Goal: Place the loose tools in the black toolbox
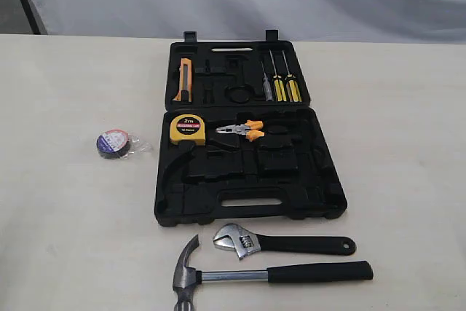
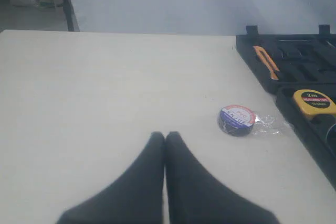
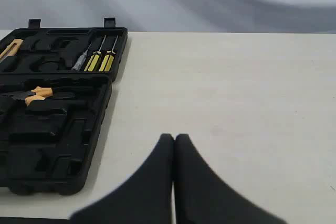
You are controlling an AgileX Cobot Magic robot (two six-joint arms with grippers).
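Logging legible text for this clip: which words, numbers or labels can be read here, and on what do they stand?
"2m": on the yellow tape measure in the black toolbox.
Small print under it: too blurred to read.
Label on the tape roll: lettering too blurred to read.
No other text shows.

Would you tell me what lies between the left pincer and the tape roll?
Only bare table, from left pincer to tape roll, in the left wrist view.

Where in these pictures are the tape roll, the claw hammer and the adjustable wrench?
tape roll point(image 1: 113, 143), exterior view, label face.
claw hammer point(image 1: 255, 276), exterior view, steel shaft.
adjustable wrench point(image 1: 291, 244), exterior view, black handle.
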